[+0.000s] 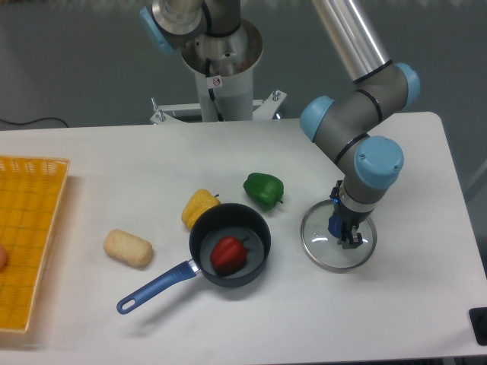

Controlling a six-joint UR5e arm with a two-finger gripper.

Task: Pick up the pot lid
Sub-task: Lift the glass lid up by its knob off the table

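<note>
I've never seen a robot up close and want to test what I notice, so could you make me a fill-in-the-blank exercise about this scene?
1. The gripper is at the blue knob of the ____.
2. The pepper inside the black frying pan is coloured ____.
3. The pan's long handle is coloured ____.
4. Of the peppers outside the pan, the one nearer the crate is coloured ____.

Missing words: pot lid; red; blue; yellow.
</note>
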